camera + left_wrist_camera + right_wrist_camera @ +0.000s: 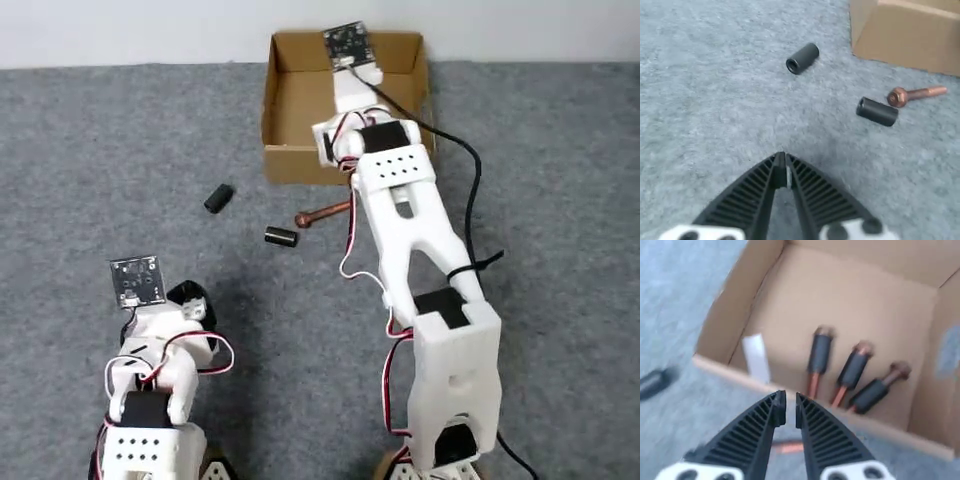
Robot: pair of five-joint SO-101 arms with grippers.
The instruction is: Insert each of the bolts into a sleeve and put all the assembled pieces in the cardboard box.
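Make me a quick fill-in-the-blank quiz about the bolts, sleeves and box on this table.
The cardboard box holds ___ assembled pieces. Two loose sleeves and ___ bare bolt lie on the grey carpet. The left claw is ___, gripping nothing.
Missing words: three; one; shut.

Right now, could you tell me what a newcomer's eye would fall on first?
Three sleeved bolts lie side by side inside the cardboard box, with the right gripper hanging over it. On the grey carpet, one copper bolt lies loose by the box, one black sleeve near its head and a second sleeve farther off.
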